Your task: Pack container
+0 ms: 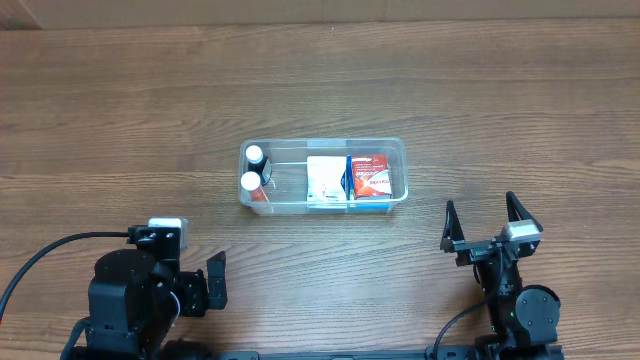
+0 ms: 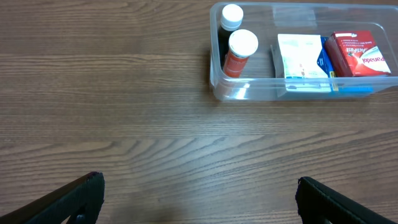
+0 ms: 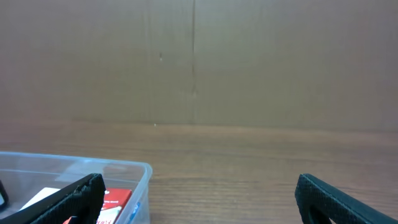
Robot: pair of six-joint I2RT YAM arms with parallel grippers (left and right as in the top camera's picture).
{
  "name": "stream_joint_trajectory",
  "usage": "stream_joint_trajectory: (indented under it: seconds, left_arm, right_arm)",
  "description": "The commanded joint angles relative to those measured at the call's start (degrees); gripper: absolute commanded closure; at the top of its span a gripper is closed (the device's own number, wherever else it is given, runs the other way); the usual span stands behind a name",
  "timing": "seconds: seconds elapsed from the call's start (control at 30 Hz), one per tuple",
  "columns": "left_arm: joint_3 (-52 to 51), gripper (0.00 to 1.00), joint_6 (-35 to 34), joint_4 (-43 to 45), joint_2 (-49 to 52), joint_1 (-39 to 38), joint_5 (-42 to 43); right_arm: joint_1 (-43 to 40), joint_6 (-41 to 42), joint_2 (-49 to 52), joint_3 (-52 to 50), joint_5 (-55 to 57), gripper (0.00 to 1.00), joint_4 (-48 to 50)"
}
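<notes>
Now the container (image 1: 400, 146) holds bottles (image 1: 251, 181) and packets (image 1: 371, 176); the left gripper (image 2: 199, 202) and right gripper (image 1: 482, 226) gape wide, empty.

Robot test bench, wood-grain table (image 1: 300, 70), plain brown wall (image 3: 280, 56)

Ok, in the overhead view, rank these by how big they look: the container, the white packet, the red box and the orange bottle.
1. container
2. white packet and red box: about alike, so not ranked against each other
3. orange bottle, seen mostly from its cap end
</notes>
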Motion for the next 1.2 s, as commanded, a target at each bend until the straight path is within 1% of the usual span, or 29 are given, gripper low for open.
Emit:
stream_joint_trajectory:
  seconds: [0.0, 0.03, 0.83, 0.97, 1.07, 1.17]
  left_arm:
    - [-0.2, 0.0, -0.8, 0.0, 0.3, -0.2, -0.5]
    - [-0.2, 0.0, -0.8, 0.0, 0.3, -0.2, -0.5]
    - [-0.2, 0.0, -0.8, 0.0, 0.3, -0.2, -0.5]
    - [-0.3, 0.0, -0.8, -1.1, 0.1, 0.0, -0.9]
    - [-3.5, 0.0, -0.4, 2.2, -3.0, 2.0, -0.8]
    - [-11.0, 0.0, 0.3, 8.4, -9.2, 3.1, -0.7]
  right_arm:
    - [0.0, -0.6, -0.5, -0.6, 0.9, 0.0, -2.6]
    - [0.0, -0.6, -0.5, -0.6, 0.8, 0.0, -4.3]
    - [0.0, -0.6, -0.3, -0.6, 0.9, 0.0, -4.0]
    - [0.0, -0.6, -0.3, -0.6, 0.9, 0.0, -4.0]
    - [0.0, -0.6, -0.3, -0.6, 0.9, 0.0, -4.0]
    - [0.0, -0.6, -0.3, -0.6, 0.9, 0.0, -4.0]
